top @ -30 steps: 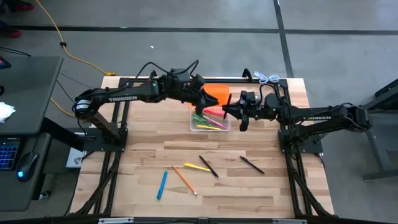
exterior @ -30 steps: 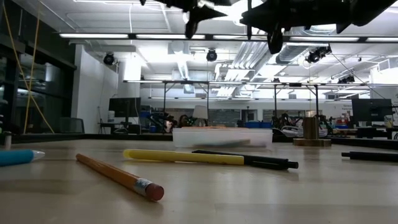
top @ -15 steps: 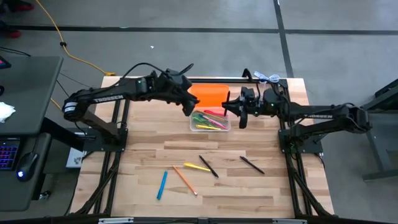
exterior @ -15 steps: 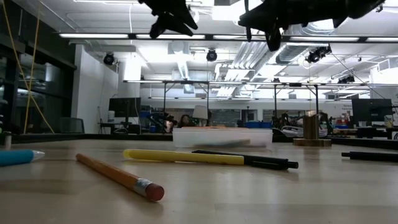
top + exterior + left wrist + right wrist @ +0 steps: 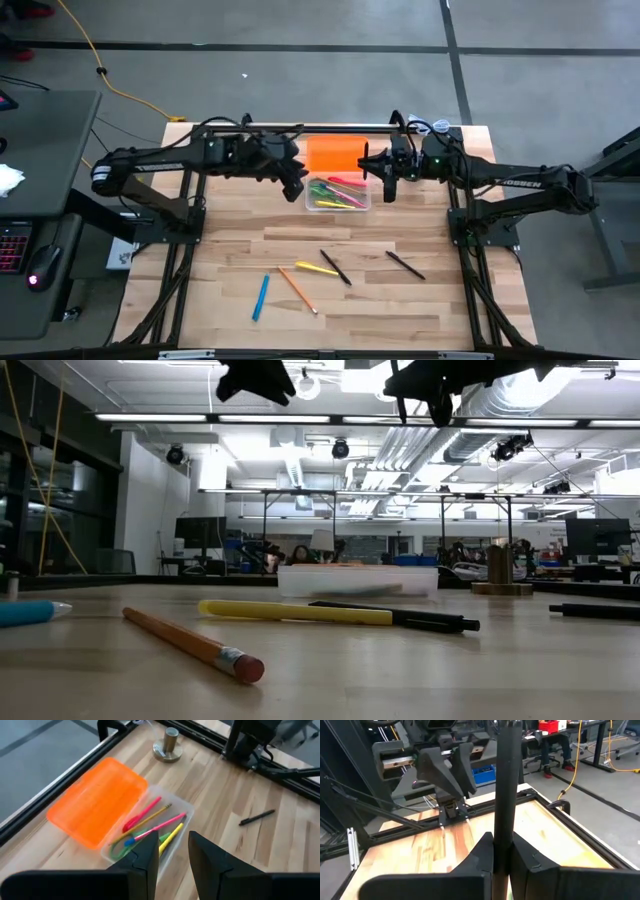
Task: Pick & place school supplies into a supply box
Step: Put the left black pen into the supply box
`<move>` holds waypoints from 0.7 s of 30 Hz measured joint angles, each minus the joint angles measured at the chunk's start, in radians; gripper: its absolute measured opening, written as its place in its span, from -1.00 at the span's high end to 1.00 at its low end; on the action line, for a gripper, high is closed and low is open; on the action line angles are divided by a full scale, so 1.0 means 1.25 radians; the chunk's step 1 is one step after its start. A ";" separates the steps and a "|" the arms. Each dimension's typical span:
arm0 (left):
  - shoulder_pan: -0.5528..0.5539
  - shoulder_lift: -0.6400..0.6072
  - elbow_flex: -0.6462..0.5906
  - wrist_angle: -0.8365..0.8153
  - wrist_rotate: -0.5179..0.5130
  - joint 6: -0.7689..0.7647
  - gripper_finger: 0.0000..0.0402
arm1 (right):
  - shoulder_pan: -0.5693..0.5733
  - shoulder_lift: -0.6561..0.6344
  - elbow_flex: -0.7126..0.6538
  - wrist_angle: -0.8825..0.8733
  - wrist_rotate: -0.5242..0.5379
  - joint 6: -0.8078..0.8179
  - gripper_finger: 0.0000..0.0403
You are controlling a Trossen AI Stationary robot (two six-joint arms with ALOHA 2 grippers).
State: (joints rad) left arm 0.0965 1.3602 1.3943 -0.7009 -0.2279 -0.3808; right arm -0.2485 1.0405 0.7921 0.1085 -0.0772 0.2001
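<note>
The clear supply box [image 5: 338, 192] [image 5: 150, 837] stands at the table's far middle. It holds several coloured pens and green-handled scissors [image 5: 120, 851]. Its orange lid [image 5: 335, 155] [image 5: 97, 802] lies flat on the table along its far side. My left gripper [image 5: 297, 184] [image 5: 172, 857] hovers open and empty by the box's left end. By the box's right end my right gripper [image 5: 383, 172] [image 5: 501, 865] is shut on a black pen [image 5: 504, 785] [image 5: 438, 410]. More supplies lie loose on the near half of the table: a blue pen [image 5: 260, 297], an orange pencil [image 5: 297, 290], a yellow pen [image 5: 317, 268] and two black pens [image 5: 335, 267] [image 5: 405, 264]. My right gripper pinches the black pen's shaft [image 5: 501, 842] between its two fingers. The fingers come nearly level from the table's right side and lie across the pen. The pen stands about upright, high clear of the table. Most of its visible length rises above the fingers and a short end hangs below.
A small silver bell-shaped object [image 5: 170, 745] [image 5: 497, 570] stands near the far right corner. Dark frame rails run along the table's far and side edges. Bare wood lies between the box and the loose pens.
My left gripper has drawn back from over the lid toward the table's left edge and tipped down, its gap unchanged; the whole lid now shows. My right gripper has risen a little with the black pen still held.
</note>
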 joint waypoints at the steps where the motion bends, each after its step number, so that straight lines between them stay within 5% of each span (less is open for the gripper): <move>1: -0.006 -0.009 -0.016 0.015 -0.010 -0.007 0.33 | 0.000 0.000 0.000 0.000 0.000 0.000 0.95; 14: -0.069 -0.242 -0.381 0.324 -0.041 -0.141 0.33 | 0.000 0.034 -0.001 -0.011 -0.003 0.000 0.95; 21: -0.116 -0.298 -0.489 0.387 -0.093 -0.197 0.33 | 0.002 0.128 0.024 -0.030 -0.006 -0.001 0.95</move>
State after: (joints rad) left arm -0.0487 0.9873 0.7832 -0.2170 -0.3438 -0.6265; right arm -0.2459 1.2000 0.8218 0.0709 -0.0853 0.1991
